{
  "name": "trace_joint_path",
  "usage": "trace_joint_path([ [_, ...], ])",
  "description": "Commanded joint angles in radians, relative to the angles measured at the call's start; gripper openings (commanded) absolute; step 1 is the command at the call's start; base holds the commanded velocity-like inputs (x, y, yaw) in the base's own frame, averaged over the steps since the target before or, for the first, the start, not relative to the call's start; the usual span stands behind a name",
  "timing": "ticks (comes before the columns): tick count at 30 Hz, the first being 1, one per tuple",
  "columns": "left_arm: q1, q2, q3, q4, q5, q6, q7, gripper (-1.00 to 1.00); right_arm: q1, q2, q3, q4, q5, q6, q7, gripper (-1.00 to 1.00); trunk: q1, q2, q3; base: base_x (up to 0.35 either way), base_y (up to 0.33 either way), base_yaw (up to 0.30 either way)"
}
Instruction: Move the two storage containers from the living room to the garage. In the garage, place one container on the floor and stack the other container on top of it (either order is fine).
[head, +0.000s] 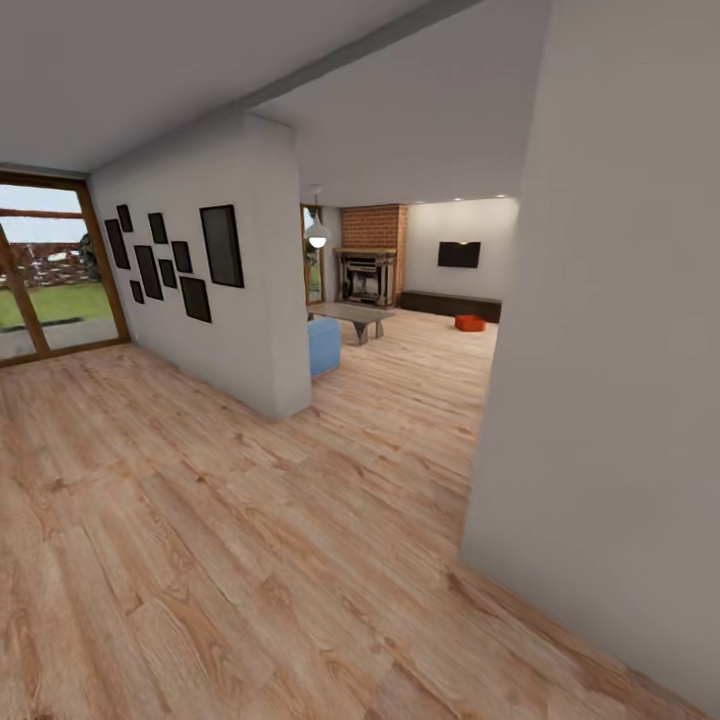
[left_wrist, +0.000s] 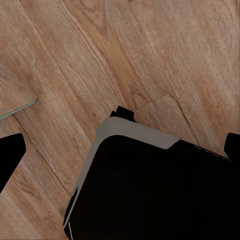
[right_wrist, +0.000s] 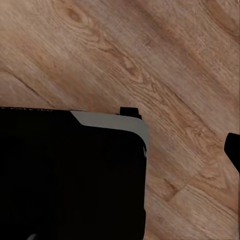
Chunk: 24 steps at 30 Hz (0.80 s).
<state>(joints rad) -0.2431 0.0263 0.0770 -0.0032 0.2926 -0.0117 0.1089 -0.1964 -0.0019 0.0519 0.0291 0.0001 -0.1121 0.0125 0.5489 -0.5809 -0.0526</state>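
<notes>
One orange-red storage container (head: 469, 322) sits on the wood-plank floor at the far end of the living room, near a long dark low cabinet. It is far off and small in the head view. In the left wrist view my left gripper (left_wrist: 120, 150) hangs open over the planks, with a dark fingertip (left_wrist: 11, 154) at each side edge and nothing between them. In the right wrist view one dark fingertip (right_wrist: 234, 149) of my right gripper (right_wrist: 120, 150) stands at the far edge, the other lost against my black base; nothing is held.
I am in a hallway of light wood planks (head: 200, 540). A white wall corner (head: 280, 330) with black frames stands left of the opening, and a wall (head: 600, 400) stands close on the right. Beyond are a blue sofa (head: 323, 345), a grey table (head: 352, 316) and a brick fireplace (head: 370, 260).
</notes>
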Motion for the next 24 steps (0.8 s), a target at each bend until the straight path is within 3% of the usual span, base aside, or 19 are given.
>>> trace_joint_path([
  [1,-0.001,0.0,0.007,0.0,0.0,-0.001,0.001,1.0,-0.002,0.0,0.005,0.003,0.0,-0.006,0.001,1.0,0.001,-0.001,-0.001,0.322,0.0,0.282],
  [13,-0.001,0.0,0.007,0.0,0.0,-0.001,0.001,1.0,-0.002,-0.003,0.005,0.003,-0.001,-0.006,0.001,1.0,0.001,-0.001,0.004,0.322,0.0,0.27],
  [24,-0.001,0.0,0.007,0.0,-0.001,-0.001,0.0,1.0,-0.002,-0.006,0.003,0.003,-0.01,-0.005,0.001,1.0,0.001,-0.001,0.004,0.322,0.0,0.02],
])
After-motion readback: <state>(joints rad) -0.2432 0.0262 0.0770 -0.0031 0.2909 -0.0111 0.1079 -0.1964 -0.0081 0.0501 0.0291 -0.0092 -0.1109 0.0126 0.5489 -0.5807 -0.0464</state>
